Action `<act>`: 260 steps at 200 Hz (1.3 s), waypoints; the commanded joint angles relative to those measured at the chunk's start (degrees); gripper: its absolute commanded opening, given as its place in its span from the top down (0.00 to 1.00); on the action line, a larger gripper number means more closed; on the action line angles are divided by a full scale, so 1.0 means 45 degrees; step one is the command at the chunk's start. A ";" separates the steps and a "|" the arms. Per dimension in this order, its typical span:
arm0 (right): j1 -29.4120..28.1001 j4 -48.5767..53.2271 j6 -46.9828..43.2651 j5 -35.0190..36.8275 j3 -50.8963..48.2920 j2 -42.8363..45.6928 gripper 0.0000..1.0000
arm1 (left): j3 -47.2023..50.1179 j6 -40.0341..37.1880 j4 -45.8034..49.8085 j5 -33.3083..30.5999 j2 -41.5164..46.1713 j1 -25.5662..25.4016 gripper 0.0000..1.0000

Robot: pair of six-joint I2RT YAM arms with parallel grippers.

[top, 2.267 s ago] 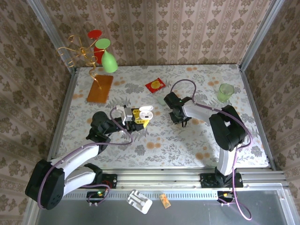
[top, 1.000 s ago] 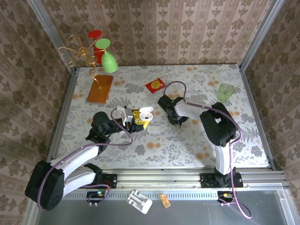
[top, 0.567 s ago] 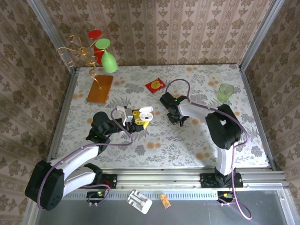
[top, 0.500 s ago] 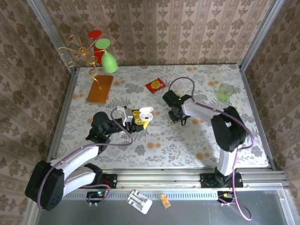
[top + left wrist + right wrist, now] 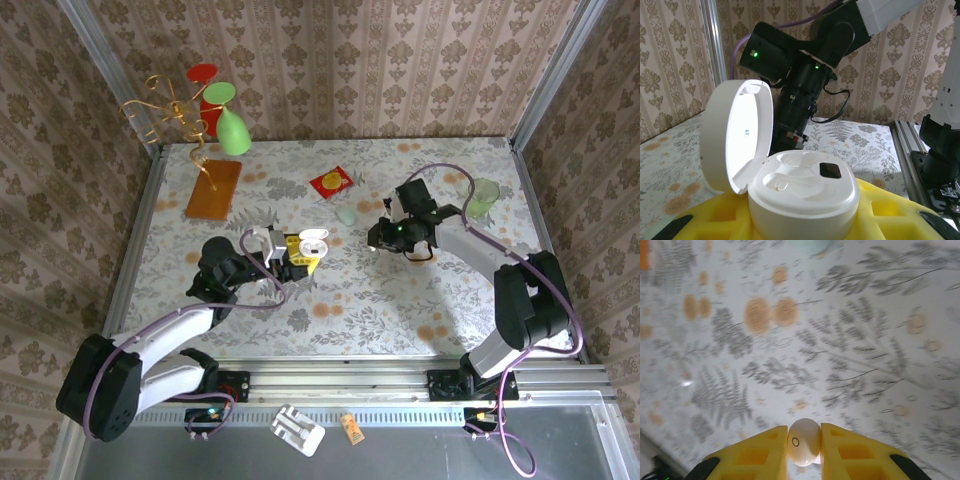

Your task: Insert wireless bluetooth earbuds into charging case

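The white charging case stands open, its round lid tipped up to the left and both wells bare. My left gripper is shut on its base between yellow fingers. From above, the case sits left of centre, in the left gripper. One tiny white earbud is pinched between the yellow pads of my right gripper, above the patterned tabletop. That right gripper hovers a short way right of the case, apart from it.
A pale green pebble-like thing lies between the case and the right arm, seen also at the top edge as the same pebble-like thing. A red packet, a green cup and an orange board lie further back. A gold wire stand occupies the back left corner.
The right arm has swung its elbow out to the right and its gripper has drawn slightly right and back, uncovering the pale green thing. The left arm and case stay put.
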State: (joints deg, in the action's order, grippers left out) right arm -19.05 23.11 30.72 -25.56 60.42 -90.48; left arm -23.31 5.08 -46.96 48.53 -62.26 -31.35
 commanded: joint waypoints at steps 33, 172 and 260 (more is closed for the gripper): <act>0.0144 -0.1385 0.0782 -0.3015 -0.0251 0.1365 0.79 | -0.0094 0.0055 -0.1033 -0.0032 -0.0341 0.0112 0.73; -0.2662 -0.2099 -0.1719 -0.4570 0.1763 0.2860 0.78 | -0.0191 0.0869 -0.2163 0.0570 -0.1096 0.0346 0.73; -0.3033 -0.1974 -0.1999 -0.4398 0.1789 0.2472 0.79 | -0.0210 0.0942 -0.2185 0.0332 -0.0871 0.0346 0.74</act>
State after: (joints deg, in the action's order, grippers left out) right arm -32.16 13.89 23.57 -44.25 67.18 -78.61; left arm -23.31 8.38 -54.94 49.67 -67.75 -30.22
